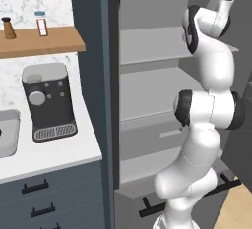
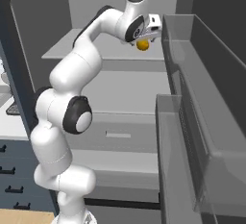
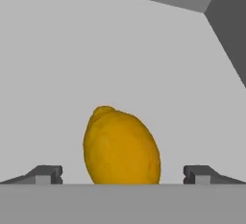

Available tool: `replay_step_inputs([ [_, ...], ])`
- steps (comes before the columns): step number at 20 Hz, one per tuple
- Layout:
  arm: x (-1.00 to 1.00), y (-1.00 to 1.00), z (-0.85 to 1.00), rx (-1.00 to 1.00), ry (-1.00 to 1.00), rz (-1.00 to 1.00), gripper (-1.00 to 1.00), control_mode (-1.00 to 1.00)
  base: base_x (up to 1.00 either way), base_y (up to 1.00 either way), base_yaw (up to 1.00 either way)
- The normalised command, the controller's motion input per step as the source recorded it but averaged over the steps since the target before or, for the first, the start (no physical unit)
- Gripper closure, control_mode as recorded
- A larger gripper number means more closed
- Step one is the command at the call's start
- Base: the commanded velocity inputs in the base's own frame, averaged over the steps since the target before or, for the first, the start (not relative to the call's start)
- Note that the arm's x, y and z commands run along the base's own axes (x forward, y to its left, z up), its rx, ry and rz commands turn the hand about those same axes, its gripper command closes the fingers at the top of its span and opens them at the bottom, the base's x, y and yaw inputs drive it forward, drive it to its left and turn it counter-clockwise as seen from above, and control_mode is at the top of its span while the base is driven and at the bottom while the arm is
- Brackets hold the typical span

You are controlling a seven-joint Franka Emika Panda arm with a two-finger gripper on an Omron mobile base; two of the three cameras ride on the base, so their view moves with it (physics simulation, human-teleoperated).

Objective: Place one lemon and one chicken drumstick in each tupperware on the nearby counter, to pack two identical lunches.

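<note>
A yellow-orange lemon lies on a grey shelf in the upper part of an open fridge. It also shows as a small orange ball, the lemon, just under the hand. My gripper is open and straddles the lemon, with one dark fingertip on either side and clear of its skin. From the right base view the gripper sits at the shelf's right end, close to the fridge wall. The white counter lies to the left of the fridge. The chicken drumstick and the tupperware are out of view.
The open fridge door with clear bins stands close on the right of the arm. Lower fridge shelves lie below the hand. A grey coffee machine stands on the counter beside a sink, under a wooden shelf.
</note>
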Motion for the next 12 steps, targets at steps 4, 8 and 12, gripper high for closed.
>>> replay_step_inputs([
  [4,0.00,0.04,-0.54,0.00,-0.03,0.01,-1.00,-1.00,0.00,0.00,0.00],
  [8,0.08,0.14,-0.44,0.00,-0.09,0.04,-1.00,-1.00,0.00,0.00,0.00],
  [12,0.16,0.09,-0.07,0.00,-0.14,0.04,-1.00,-1.00,0.00,0.00,0.00],
])
